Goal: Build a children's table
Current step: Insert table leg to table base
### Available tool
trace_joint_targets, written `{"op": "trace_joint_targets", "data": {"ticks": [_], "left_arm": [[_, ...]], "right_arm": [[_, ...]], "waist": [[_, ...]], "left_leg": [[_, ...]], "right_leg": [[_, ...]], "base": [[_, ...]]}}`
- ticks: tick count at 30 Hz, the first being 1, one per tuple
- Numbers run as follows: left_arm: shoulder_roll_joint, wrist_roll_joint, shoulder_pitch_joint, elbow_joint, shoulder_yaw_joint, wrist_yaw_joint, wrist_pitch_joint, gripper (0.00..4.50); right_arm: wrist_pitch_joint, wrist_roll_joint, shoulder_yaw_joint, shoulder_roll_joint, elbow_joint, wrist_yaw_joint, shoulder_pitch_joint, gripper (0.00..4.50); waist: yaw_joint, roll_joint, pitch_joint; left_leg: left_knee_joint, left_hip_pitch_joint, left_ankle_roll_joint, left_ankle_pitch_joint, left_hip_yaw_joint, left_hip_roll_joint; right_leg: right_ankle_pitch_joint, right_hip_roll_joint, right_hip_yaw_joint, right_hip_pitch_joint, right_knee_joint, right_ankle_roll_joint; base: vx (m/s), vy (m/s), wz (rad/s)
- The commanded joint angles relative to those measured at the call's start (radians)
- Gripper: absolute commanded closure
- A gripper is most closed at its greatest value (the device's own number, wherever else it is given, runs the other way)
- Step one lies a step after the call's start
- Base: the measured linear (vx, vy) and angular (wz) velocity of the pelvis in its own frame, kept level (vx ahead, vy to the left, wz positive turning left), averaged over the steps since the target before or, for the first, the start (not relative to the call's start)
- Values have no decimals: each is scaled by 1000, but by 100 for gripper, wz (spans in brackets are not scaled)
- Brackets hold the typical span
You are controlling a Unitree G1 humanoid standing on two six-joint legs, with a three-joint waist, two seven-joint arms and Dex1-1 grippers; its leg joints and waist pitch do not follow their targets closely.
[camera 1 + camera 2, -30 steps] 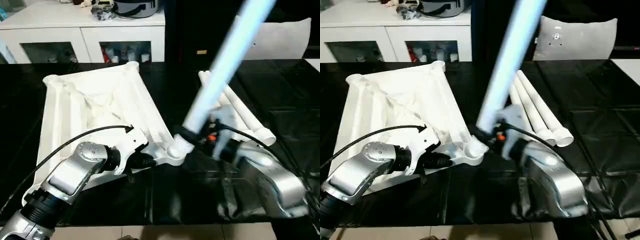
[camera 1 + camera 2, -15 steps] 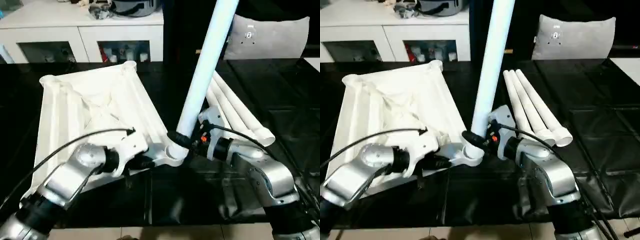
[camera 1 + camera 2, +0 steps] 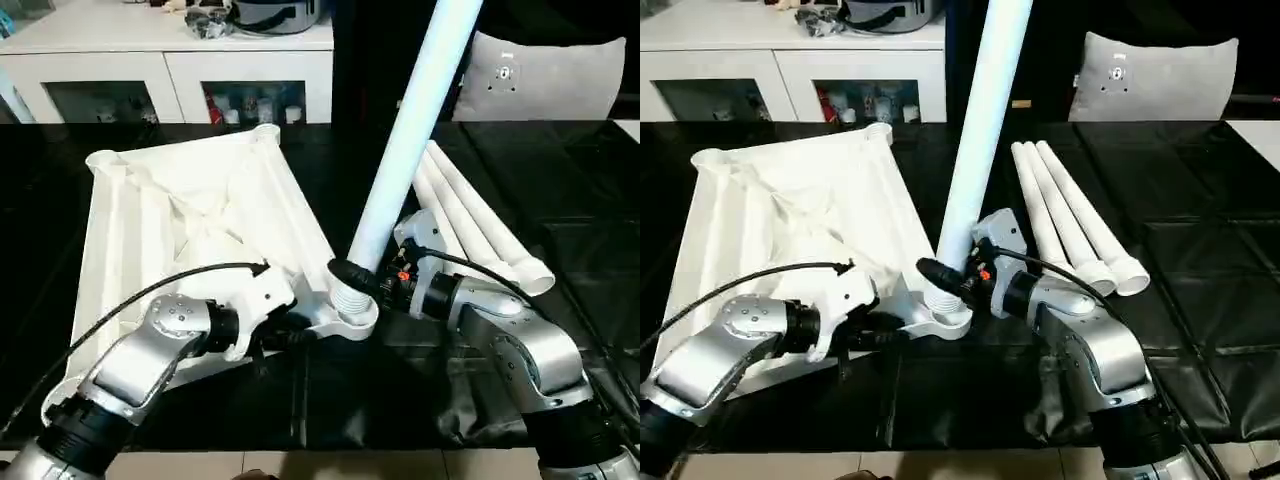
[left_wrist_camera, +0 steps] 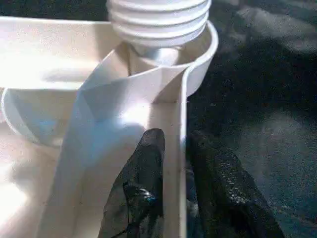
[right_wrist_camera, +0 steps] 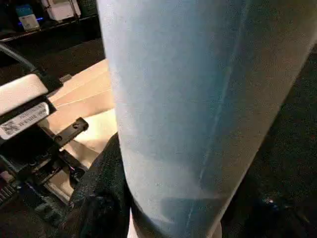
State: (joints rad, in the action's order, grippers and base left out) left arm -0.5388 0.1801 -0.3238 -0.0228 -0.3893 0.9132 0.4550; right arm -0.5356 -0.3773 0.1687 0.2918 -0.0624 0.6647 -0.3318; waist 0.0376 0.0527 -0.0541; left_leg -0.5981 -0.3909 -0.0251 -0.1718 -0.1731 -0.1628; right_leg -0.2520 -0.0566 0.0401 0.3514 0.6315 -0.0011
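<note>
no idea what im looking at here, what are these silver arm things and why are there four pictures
It is a two-armed robot building a children's table. Two pictures come from cameras in its head, looking down over its silver forearms; the other two come from a camera on each wrist. On the black surface lies the white tabletop, upside down, with three spare legs beside it. The right gripper holds a fourth leg nearly upright, its threaded end at the near corner socket. The left gripper straddles the tabletop's edge wall next to that socket, one finger on each side. Behind stands a white cabinet.
</note>
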Motion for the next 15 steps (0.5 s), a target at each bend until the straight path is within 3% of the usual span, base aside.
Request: {"op": "trace_joint_targets", "data": {"ticks": [1,8,15], "left_arm": [[-1,-3,-4,-9,12,9,-7,346],[26,-13,-8,-47,14,4,-44,421],[0,-52,-11,-43,-20,25,-74,449]], "right_arm": [[15,7,6,2,0,15,-1,261],[6,13,10,16,-8,22,5,261],[-12,39,30,37,8,26,-4,261]], "waist": [[3,-8,64],[4,-10,64],[3,-11,64]], "left_leg": [[68,25,12,-147,23,-62],[67,24,19,-146,23,-63],[67,24,20,-141,24,-63]], "right_leg": [[-38,-83,-46,-21,-72,-223],[-42,-84,-46,-22,-73,-225],[-37,-84,-46,-22,-72,-222]], "base": [[0,0,0],[0,0,0],[0,0,0]]}}
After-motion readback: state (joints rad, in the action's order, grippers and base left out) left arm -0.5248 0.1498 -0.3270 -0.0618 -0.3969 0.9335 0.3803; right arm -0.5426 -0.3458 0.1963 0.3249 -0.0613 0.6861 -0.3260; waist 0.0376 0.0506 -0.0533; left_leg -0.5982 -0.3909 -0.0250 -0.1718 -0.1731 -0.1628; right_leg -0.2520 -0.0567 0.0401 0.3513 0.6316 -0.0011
